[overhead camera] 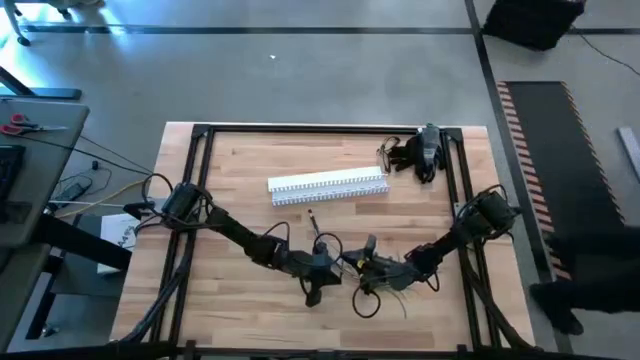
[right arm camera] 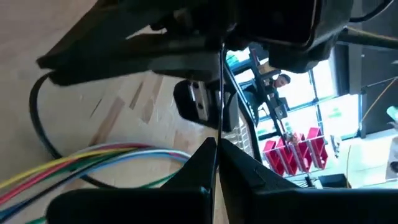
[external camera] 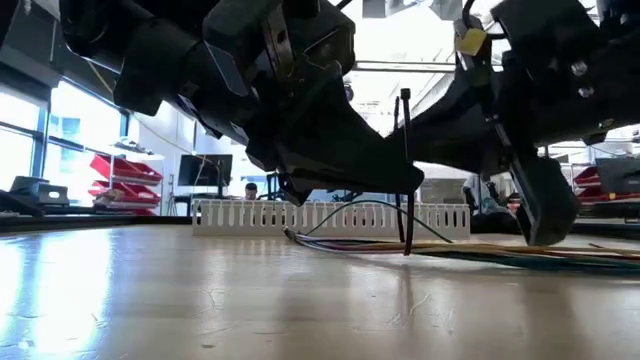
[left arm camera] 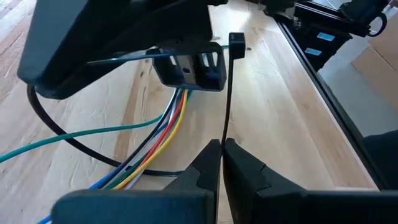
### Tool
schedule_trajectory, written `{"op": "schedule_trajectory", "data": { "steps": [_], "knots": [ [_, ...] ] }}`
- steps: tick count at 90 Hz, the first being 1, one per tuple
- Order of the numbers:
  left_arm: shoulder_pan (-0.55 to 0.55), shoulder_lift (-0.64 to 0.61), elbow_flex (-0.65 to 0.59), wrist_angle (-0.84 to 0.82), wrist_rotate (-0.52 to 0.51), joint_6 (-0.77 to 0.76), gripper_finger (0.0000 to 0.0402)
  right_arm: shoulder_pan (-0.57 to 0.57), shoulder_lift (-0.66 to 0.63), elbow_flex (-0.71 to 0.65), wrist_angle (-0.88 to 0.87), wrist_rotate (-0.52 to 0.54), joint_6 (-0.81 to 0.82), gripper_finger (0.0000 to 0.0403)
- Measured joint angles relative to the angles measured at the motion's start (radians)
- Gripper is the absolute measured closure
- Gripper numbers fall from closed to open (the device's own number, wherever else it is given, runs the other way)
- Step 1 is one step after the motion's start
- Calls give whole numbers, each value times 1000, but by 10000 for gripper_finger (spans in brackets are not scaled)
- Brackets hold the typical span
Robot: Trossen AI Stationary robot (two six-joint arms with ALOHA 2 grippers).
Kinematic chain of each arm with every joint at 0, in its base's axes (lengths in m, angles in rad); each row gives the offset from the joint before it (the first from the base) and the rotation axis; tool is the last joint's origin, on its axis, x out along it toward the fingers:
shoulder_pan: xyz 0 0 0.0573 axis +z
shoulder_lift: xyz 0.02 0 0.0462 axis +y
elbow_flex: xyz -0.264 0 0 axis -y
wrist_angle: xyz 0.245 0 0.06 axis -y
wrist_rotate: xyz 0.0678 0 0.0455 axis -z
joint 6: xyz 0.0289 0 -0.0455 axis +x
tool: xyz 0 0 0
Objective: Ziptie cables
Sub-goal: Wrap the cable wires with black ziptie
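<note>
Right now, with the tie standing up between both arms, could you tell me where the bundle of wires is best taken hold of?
Grip the wires on the flat, bunched stretch beside the black zip tie, coming down from above: there they lie side by side on the table. The left pincer already pinches the tie's tail.

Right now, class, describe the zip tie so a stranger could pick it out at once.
Start at the wooden table, then find where the left gripper and right gripper meet near its front edge, over the cables. The zip tie is the thin black strap standing upright there, pinched by both. Unlike the coloured wires lying flat, it is black, vertical, and has a square head.
</note>
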Motion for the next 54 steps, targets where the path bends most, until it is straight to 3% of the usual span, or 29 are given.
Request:
{"op": "schedule_trajectory", "data": {
  "steps": [54],
  "knots": [
    [0, 0, 0, 0, 0, 0, 402, 15, 0, 0, -1, 24, 3, 403]
  ]
}}
